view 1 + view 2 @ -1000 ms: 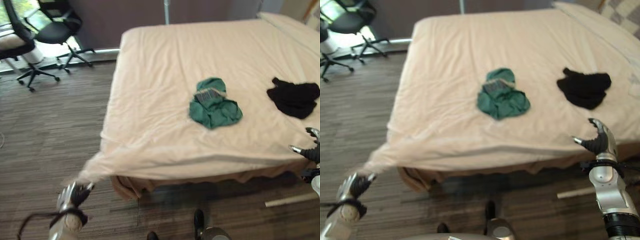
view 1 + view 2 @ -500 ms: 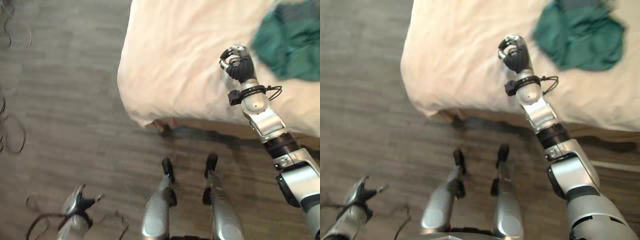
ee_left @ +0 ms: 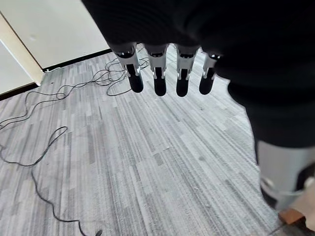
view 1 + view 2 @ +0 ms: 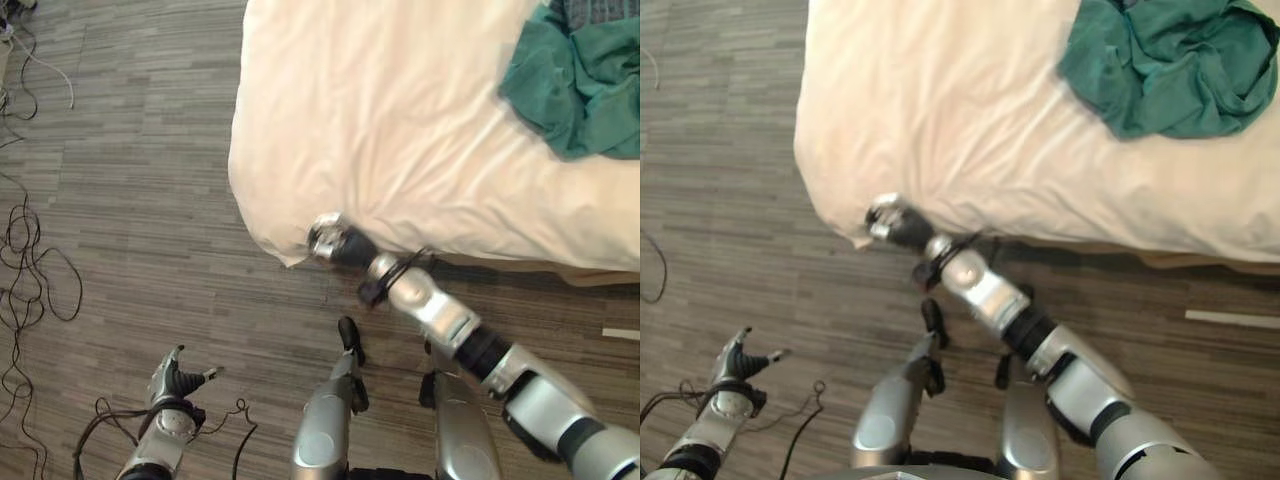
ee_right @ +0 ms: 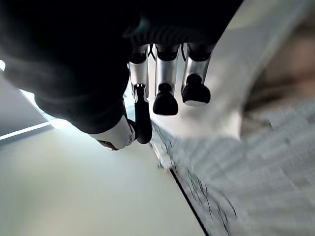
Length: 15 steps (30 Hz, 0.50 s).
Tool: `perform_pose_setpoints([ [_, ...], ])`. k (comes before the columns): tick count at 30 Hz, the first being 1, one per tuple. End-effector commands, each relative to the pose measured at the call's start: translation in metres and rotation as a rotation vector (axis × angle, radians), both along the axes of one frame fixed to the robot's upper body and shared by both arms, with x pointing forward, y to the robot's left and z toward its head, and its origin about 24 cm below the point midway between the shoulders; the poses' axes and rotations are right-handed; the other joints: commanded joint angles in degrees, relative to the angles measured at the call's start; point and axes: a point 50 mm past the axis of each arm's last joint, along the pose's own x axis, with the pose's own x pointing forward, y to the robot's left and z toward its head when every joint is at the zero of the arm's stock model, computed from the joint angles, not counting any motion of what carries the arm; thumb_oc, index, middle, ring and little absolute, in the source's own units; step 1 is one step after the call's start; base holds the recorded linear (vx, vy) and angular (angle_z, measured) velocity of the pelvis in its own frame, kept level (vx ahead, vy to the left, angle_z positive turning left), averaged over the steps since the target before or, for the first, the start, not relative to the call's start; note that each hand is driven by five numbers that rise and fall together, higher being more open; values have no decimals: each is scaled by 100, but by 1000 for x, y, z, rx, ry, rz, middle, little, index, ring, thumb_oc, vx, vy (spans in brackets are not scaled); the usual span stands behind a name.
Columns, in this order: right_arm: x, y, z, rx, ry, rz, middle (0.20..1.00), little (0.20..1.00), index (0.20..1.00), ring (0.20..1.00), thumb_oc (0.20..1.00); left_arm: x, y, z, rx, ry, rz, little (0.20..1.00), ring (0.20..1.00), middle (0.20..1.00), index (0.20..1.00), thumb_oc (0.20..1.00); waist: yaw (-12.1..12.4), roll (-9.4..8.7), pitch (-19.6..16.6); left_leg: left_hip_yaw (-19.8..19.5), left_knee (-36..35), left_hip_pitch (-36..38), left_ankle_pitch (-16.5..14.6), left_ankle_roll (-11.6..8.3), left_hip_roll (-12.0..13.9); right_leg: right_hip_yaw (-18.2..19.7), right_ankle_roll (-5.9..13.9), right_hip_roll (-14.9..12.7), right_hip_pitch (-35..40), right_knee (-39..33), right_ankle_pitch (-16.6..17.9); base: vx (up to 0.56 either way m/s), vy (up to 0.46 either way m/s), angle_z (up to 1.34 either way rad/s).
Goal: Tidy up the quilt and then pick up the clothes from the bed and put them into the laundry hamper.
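A cream quilt [image 4: 400, 120] covers the bed, and its near left corner hangs over the bed's edge. A crumpled green garment [image 4: 580, 90] lies on the quilt at the far right. My right arm reaches across from the lower right, and my right hand [image 4: 333, 244] is at that hanging corner with its fingers [image 5: 165, 93] curled. The pale quilt [image 5: 231, 73] lies just past them, with no cloth seen between fingers and thumb. My left hand [image 4: 175, 385] hangs low over the wooden floor, away from the bed, its fingers [image 3: 160, 73] straight and holding nothing.
Loose black cables [image 4: 25, 240] trail over the floor at the left, toward a white wall [image 3: 49, 29]. A white strip [image 4: 620, 333] lies on the floor at the right, near the bed's brown base [image 4: 600, 275].
The camera has tilted far down. My right hand has dropped from above the quilt to its hanging near left corner. My left hand stays low over the floor.
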Motion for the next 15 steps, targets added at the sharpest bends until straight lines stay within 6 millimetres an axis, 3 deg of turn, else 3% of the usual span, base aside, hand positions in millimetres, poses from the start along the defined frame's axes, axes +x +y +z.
perform_pose_setpoints([
  [1,-14,35,32,289,29,88,200,200,200,200,200,-14,11,-5,84,72,-10,1000,1000,1000,1000,1000,58,-321,-370,-46,-30,101,-325,-167,120,201,686,-629,18,820,-1210,35,-18,5],
  [4,-1,24,66,350,-97,32,200,200,200,200,200,2,10,2,101,44,-10,1000,1000,1000,1000,1000,-33,-430,-384,-7,-30,171,-346,-157,131,253,688,-587,52,758,-1188,-3,-1,-7],
  [5,10,9,93,404,-188,-31,200,200,200,200,200,2,13,4,109,43,4,1000,1000,1000,1000,1000,-61,-451,-340,32,-29,172,-345,-152,131,298,694,-574,13,765,-1173,-13,-4,-19],
  [6,10,9,93,404,-189,-32,200,200,200,200,200,2,13,4,109,42,4,1000,1000,1000,1000,1000,-57,-452,-338,35,-29,174,-345,-152,131,300,694,-574,12,766,-1173,-30,-2,-21],
  [9,19,-16,118,451,-313,-137,200,200,200,200,200,13,9,12,82,-28,-4,1000,1000,1000,1000,1000,-125,-402,-130,86,30,70,-330,-154,136,361,701,-615,-178,869,-1159,-54,7,-30],
  [11,29,-31,125,436,-367,-230,200,200,200,200,200,24,3,20,42,-100,-6,1000,1000,1000,1000,1000,-155,-340,-15,108,161,-66,-345,-155,147,379,694,-650,-349,1015,-1177,-81,-2,-15],
  [12,43,-50,126,378,-421,-356,200,200,200,200,200,38,-5,30,5,-182,-23,1000,1000,1000,1000,1000,-180,-302,123,110,523,-398,-413,-158,178,396,679,-690,-626,1268,-1215,-90,-13,-5],
  [13,43,-50,126,378,-421,-357,200,200,200,200,200,38,-5,30,5,-182,-23,1000,1000,1000,1000,1000,-178,-304,112,110,537,-418,-420,-157,180,398,679,-692,-645,1279,-1219,-100,-30,0],
  [15,57,-74,113,318,-405,-492,200,200,200,200,200,45,-10,39,-14,-239,-42,1000,1000,1000,1000,1000,-199,-288,158,77,908,-648,-640,-212,238,457,721,-723,-835,1593,-1414,18,-22,6],
])
